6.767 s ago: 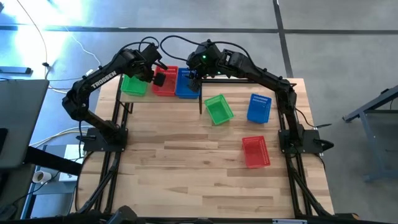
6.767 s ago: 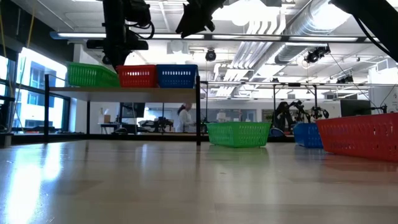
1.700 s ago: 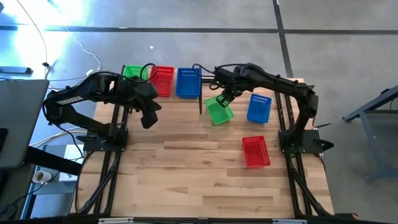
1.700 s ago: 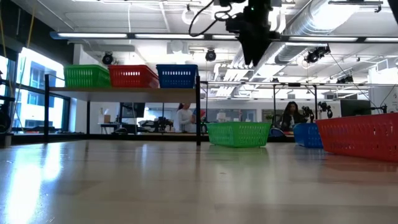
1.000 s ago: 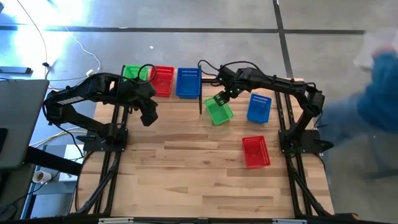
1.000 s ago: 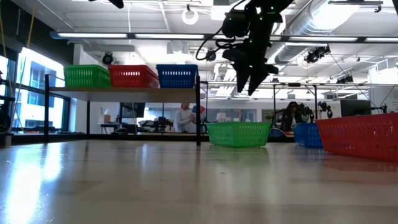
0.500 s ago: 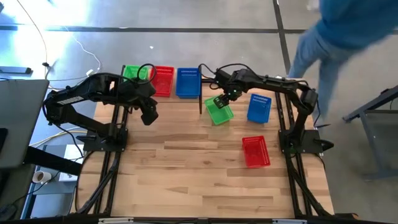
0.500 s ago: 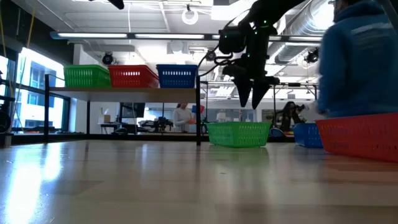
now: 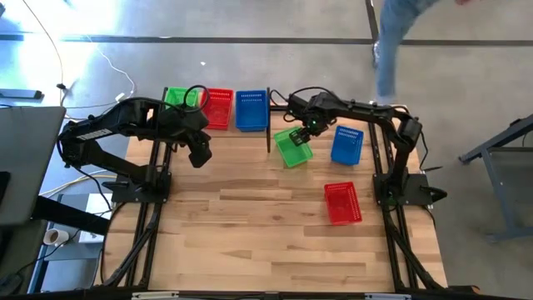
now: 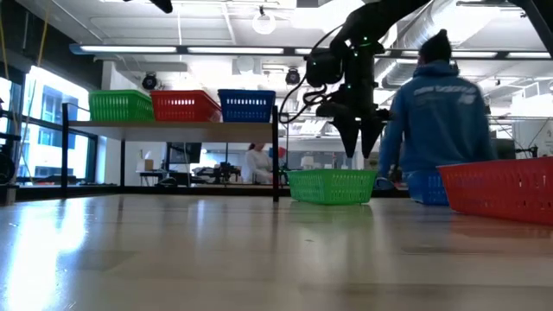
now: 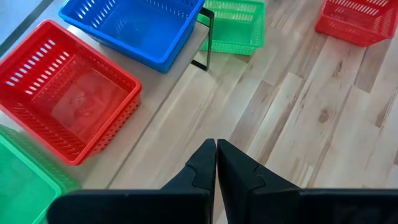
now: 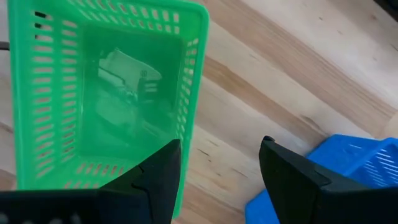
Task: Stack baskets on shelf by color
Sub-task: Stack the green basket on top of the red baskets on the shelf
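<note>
On the shelf (image 10: 173, 128) at the table's far edge rest a green basket (image 9: 178, 99), a red basket (image 9: 220, 108) and a blue basket (image 9: 252, 111), side by side on their bases. A loose green basket (image 9: 293, 147) sits on the tabletop right of the shelf. My right gripper (image 9: 301, 133) hangs open just above it, pointing down (image 10: 359, 154). In the right wrist view its fingers stand on either side of one long wall (image 12: 193, 112) without touching it. My left gripper (image 9: 200, 156) is shut on nothing, in front of the shelf (image 11: 216, 146).
A blue basket (image 9: 347, 144) lies on the table right of the green one, and a red basket (image 9: 342, 202) nearer the front right. The shelf's black post (image 9: 268, 137) stands close to the green basket. A person in blue (image 10: 432, 121) is behind the table.
My right gripper has come down over the loose green basket, from well above it to just over its rim, pointing down. The green basket has stayed where it was. A person has walked past behind the table's far right side.
</note>
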Robot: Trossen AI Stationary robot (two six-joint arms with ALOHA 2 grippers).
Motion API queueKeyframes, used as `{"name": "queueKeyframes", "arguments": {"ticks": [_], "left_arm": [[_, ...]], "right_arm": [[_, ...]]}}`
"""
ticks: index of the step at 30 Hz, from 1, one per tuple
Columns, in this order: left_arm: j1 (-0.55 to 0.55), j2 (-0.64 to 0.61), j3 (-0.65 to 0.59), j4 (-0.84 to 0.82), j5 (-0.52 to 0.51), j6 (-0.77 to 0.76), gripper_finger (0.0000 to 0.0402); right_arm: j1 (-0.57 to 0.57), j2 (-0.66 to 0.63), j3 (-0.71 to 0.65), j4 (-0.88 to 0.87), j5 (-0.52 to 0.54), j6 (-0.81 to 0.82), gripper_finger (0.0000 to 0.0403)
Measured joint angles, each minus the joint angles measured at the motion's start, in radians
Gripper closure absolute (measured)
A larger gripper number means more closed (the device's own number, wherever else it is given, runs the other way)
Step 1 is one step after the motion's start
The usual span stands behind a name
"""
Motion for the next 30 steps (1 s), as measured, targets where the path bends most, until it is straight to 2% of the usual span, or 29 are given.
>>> {"name": "queueKeyframes", "arguments": {"ticks": [9,16,25,30], "left_arm": [[0.001,0.000,0.000,0.000,-0.007,0.000,0.0394],[0.001,0.000,0.000,0.000,-0.007,0.000,0.0390],[0.001,0.029,0.000,-0.001,-0.008,0.000,0.0313],[0.001,0.048,0.000,0.000,-0.012,-0.024,0.0273]], "right_arm": [[-0.036,0.008,0.000,0.029,-0.067,0.002,0.0204],[-0.037,0.065,0.000,0.034,-0.139,-0.011,0.0204],[-0.034,0.115,0.000,0.061,-0.144,-0.013,0.0205],[-0.034,0.145,0.000,0.046,-0.161,-0.018,0.0240]]}}
